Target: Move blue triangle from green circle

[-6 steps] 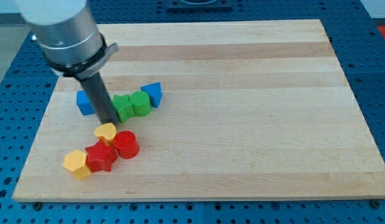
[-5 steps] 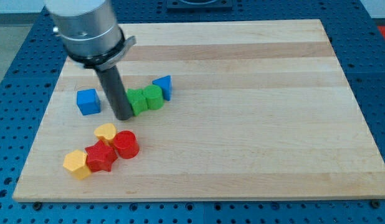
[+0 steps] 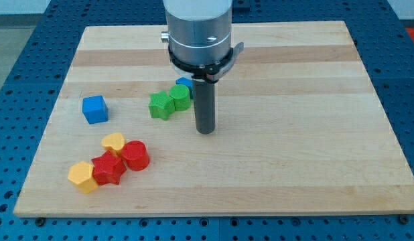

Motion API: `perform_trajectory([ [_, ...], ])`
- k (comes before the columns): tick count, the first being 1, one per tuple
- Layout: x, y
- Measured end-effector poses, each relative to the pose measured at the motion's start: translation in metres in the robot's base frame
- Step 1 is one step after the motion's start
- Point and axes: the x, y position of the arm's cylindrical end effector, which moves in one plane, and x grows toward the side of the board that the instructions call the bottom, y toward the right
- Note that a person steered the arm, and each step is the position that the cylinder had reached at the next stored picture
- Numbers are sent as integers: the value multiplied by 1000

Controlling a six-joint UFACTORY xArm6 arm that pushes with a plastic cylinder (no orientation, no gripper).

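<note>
The blue triangle (image 3: 184, 84) lies near the board's middle, partly hidden behind the green circle (image 3: 181, 98), touching its upper right. A green star-shaped block (image 3: 160, 106) sits against the circle's left. My tip (image 3: 205, 131) rests on the board to the lower right of the green circle, a short gap away, and below the blue triangle.
A blue cube (image 3: 94, 109) stands at the view's left. A yellow heart (image 3: 114, 142), a red cylinder (image 3: 135, 155), a red block (image 3: 108, 169) and a yellow hexagon (image 3: 82, 177) cluster at the lower left. The wooden board (image 3: 294, 100) ends at blue perforated table.
My tip has swept from the left of the green blocks to their lower right. The green blocks and blue triangle have shifted right and up.
</note>
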Motion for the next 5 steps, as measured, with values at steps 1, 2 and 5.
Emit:
perform_trajectory([
  [1,-47,3],
  [2,-50,0],
  [5,-125,-81],
])
